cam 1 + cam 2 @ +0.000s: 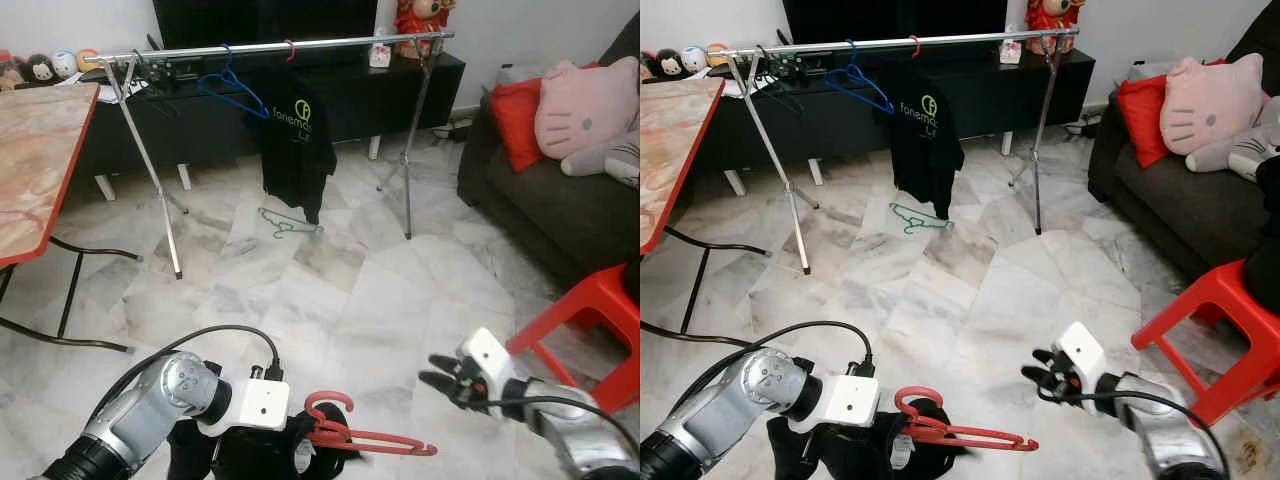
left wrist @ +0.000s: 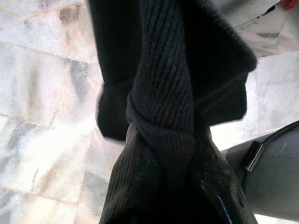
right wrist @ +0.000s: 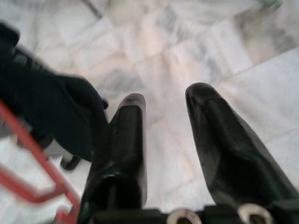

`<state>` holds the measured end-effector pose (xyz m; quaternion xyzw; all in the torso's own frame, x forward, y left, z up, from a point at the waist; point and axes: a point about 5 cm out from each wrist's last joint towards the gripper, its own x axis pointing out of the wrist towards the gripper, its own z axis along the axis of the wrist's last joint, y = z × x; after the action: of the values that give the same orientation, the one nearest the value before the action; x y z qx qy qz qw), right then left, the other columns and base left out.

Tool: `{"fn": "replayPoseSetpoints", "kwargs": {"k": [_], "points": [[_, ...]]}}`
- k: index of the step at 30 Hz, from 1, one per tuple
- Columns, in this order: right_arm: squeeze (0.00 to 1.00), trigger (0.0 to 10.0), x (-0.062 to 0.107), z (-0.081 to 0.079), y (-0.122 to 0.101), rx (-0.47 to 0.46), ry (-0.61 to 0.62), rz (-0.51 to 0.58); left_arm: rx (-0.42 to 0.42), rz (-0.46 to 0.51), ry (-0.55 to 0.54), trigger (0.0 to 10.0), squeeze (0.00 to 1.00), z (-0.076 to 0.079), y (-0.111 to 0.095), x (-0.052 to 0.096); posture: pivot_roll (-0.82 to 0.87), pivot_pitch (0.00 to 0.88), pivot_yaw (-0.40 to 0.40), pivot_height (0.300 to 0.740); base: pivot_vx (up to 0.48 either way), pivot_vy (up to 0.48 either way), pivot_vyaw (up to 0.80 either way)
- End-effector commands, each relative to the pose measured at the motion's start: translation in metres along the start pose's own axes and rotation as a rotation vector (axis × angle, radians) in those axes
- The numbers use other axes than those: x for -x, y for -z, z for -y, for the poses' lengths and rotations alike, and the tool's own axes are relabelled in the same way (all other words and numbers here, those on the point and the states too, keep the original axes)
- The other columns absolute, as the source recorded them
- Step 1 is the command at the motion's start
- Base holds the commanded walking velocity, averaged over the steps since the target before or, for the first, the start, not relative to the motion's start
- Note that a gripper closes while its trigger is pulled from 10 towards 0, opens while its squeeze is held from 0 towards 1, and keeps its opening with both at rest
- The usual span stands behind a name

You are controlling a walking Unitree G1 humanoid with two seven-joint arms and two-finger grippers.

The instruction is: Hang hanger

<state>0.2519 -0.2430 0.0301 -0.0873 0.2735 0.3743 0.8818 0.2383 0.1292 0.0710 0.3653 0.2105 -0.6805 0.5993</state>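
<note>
Carrying step: left gripper point(image 1: 300, 445) clamped on black garment point(image 1: 855, 450) with red hanger point(image 1: 365, 435); right gripper point(image 1: 440, 383) parted, empty. Next, take hold of red hanger with right gripper

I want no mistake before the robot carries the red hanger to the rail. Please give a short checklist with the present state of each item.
1. Red hanger with black garment held at left end effector: ok.
2. Right end effector open and free: ok.
3. Free space on rail: ok.
4. Green hanger lying on the floor in the path: not ok.
5. Hanger hook reaches the rail: not ok, far away.
</note>
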Motion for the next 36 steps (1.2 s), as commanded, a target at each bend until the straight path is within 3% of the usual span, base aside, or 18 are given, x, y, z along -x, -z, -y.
{"fn": "replayPoseSetpoints", "kwargs": {"k": [1,7,13,16,17,18,24,27,30,33,36], "points": [[1.0,10.0,0.005,0.007,-0.006,0.003,0.015,0.014,0.012,0.029,-0.038,10.0,0.0,-0.008,-0.006,0.002,-0.09,0.0,-0.042,0.74,0.0,0.0,0.0],[1.0,10.0,0.01,0.021,-0.046,-0.033,0.04,0.219,0.081,0.11,-0.142,10.0,0.0,-0.022,-0.014,-0.005,-0.09,0.0,-0.034,0.74,0.0,0.0,0.0],[1.0,10.0,0.009,0.014,-0.105,0.096,-0.044,0.396,0.205,0.25,-0.317,10.0,0.0,-0.034,-0.027,-0.025,-0.09,0.0,-0.038,0.74,0.0,0.0,0.0],[0.99,10.0,0.007,0.012,-0.117,0.147,-0.053,0.402,0.235,0.269,-0.34,10.0,0.0,-0.034,-0.028,-0.029,-0.09,0.0,-0.038,0.74,0.0,0.0,0.0],[0.56,10.0,0.007,0.011,-0.12,0.165,-0.065,0.395,0.238,0.27,-0.345,10.0,0.0,-0.034,-0.029,-0.03,-0.1,0.0,-0.038,0.74,0.0,0.0,0.0],[0.0,10.0,0.006,0.002,-0.127,0.221,-0.155,0.385,0.239,0.276,-0.342,10.0,0.0,-0.033,-0.03,-0.032,-0.09,0.0,-0.043,0.74,0.0,0.0,0.0],[0.0,10.0,0.01,-0.015,-0.133,0.385,-0.412,0.23,0.156,0.249,-0.373,10.0,0.0,-0.042,-0.035,-0.031,-0.08,0.0,-0.047,0.74,0.0,0.0,0.0],[0.0,10.0,0.012,-0.007,-0.133,0.46,-0.439,0.118,0.117,0.22,-0.369,10.0,0.0,-0.049,-0.034,-0.029,-0.08,0.0,-0.049,0.74,0.0,0.0,0.0],[0.0,10.0,0.012,-0.004,-0.134,0.483,-0.444,0.083,0.098,0.201,-0.351,10.0,0.0,-0.05,-0.033,-0.027,-0.08,0.0,-0.048,0.74,0.0,0.0,0.0],[0.0,10.0,0.011,-0.002,-0.132,0.529,-0.466,-0.003,0.012,0.095,-0.293,10.0,0.0,-0.047,-0.024,-0.026,-0.08,0.0,-0.048,0.74,0.0,0.0,0.0],[0.0,10.0,0.01,-0.003,-0.127,0.556,-0.483,-0.062,-0.009,0.028,-0.228,10.0,0.0,-0.041,-0.015,-0.029,-0.07,0.0,-0.05,0.74,0.0,0.0,0.0]]}}
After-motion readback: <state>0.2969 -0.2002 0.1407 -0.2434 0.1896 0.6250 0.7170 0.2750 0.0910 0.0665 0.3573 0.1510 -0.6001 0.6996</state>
